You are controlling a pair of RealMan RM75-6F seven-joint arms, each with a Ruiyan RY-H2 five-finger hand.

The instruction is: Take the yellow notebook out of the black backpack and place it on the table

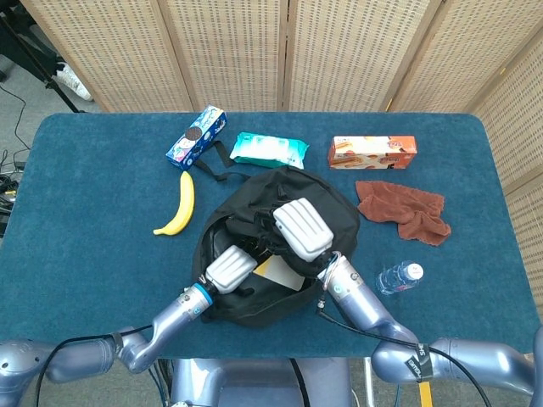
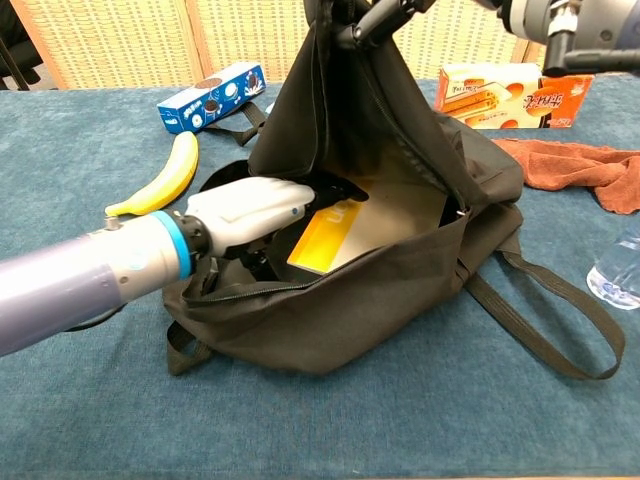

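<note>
The black backpack (image 1: pixel 322 208) lies at the table's middle with its mouth toward me. My right hand (image 1: pixel 301 229) grips the upper flap (image 2: pixel 345 90) and holds it lifted, so the opening gapes. Inside lies the yellow notebook (image 2: pixel 325 240), flat, with part of its cover showing; in the head view only a sliver of the notebook (image 1: pixel 273 270) shows. My left hand (image 2: pixel 250 210) reaches into the opening, its fingers (image 2: pixel 335 188) stretched out over the notebook's far left corner. No grip on it shows; the thumb shows below the hand.
A banana (image 1: pixel 178 203) lies left of the bag, with a blue biscuit box (image 1: pixel 196 136) and a teal packet (image 1: pixel 269 149) behind. An orange box (image 1: pixel 372 152), a brown cloth (image 1: pixel 405 210) and a water bottle (image 1: pixel 397 277) are on the right. A strap loop (image 2: pixel 545 320) trails at front right.
</note>
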